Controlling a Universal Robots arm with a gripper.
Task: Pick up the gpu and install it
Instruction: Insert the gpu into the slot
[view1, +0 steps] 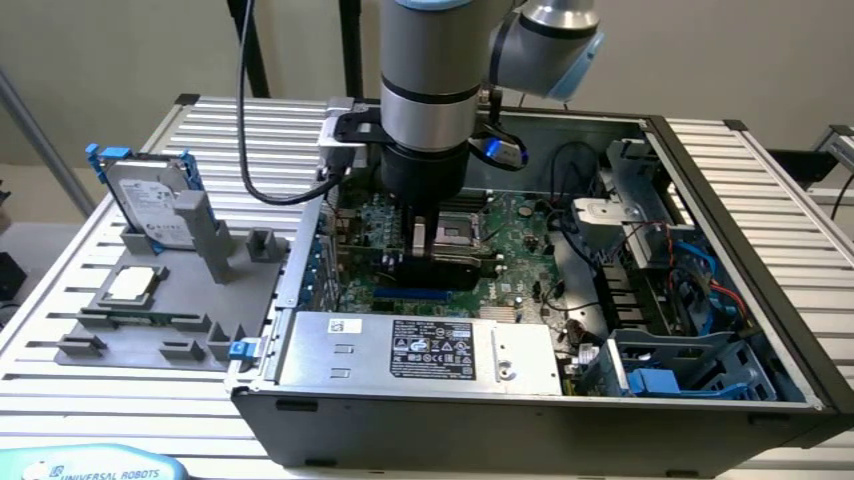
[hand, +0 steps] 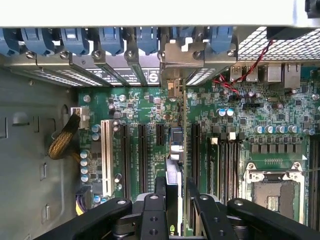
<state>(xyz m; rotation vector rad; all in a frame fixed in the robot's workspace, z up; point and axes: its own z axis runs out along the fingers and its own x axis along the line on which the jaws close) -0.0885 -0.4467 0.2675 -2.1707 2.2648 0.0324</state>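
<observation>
The gpu (hand: 174, 165) is held edge-on between the jaws of the gripper (hand: 175, 200), which are clenched on its upper edge. In the wrist view the card stands upright over the motherboard (hand: 150, 125), its long edge running toward the rear slot brackets (hand: 100, 67), and its silver end bracket (hand: 175, 65) appears to sit in one of the openings there. In the exterior view the gripper (view1: 434, 255) is seen deep inside the open case (view1: 721, 200), directly above the board's expansion slots.

The step in hand is judged to be the seating of the card. Whether the edge connector is already fully in its slot cannot be told, since the card hides it. To do this well, the card should be kept vertical and parallel to the black slots (hand: 142, 150) beside it, so that pressure is spread along the whole connector and not taken by one end. The end bracket should be kept lined up with its rear opening; a bracket caught on the frame would tilt the card. Force is best applied straight down, without twisting, as the neighbouring capacitors and the empty CPU socket (hand: 275, 190) lie near.

On the table (view1: 200, 120) outside the case, a hard drive (view1: 144, 205) and a CPU chip (view1: 131, 285) rest in a grey fixture (view1: 200, 320), untouched.
</observation>
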